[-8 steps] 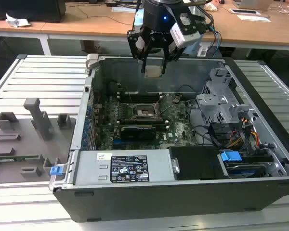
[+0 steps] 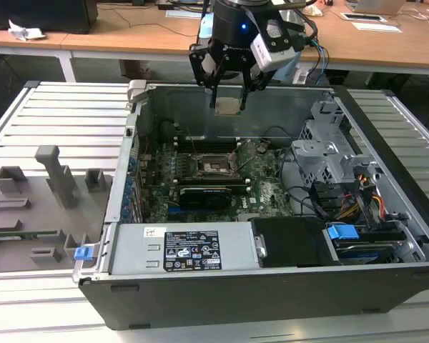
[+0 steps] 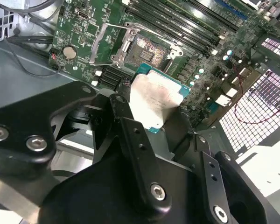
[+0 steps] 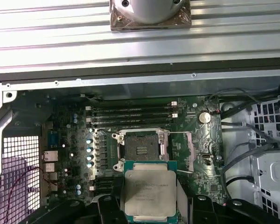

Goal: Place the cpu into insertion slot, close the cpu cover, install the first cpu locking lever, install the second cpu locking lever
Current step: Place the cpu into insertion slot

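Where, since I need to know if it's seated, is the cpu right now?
At top centre of the exterior view the cpu is held in the gripper above the motherboard, apart from the empty insertion slot.

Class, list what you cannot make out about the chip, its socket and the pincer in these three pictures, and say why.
- cpu underside: faces away from both wrist views.
- One cpu edge, first wrist view: cut off by the picture edge, between the fingers of the pincer gripping it.
- insertion slot contacts, exterior view: too small.
- insertion slot rim, first wrist view: partly covered by the cpu.
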`<state>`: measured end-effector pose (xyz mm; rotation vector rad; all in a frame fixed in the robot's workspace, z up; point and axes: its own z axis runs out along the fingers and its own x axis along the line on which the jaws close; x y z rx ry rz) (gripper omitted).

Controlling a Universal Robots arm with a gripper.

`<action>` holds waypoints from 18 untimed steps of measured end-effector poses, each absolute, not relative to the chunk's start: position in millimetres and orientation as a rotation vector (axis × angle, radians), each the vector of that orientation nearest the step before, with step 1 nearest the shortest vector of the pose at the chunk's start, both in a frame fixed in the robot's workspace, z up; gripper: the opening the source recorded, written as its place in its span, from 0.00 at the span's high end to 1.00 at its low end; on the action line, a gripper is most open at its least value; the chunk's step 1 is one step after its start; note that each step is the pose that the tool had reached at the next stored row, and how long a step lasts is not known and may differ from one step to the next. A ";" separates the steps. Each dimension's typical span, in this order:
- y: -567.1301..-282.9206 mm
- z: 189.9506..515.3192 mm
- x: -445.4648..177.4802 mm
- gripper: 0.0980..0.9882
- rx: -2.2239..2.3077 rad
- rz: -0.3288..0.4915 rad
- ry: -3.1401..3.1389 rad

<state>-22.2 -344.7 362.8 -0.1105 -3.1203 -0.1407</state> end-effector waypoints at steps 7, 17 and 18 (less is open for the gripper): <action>-344.7 362.7 -22.2 0.51 -0.186 -0.141 -3.119; -344.7 362.7 -22.2 0.51 -0.303 -0.142 -3.113; -344.7 362.7 -22.2 0.51 -0.309 -0.142 -3.113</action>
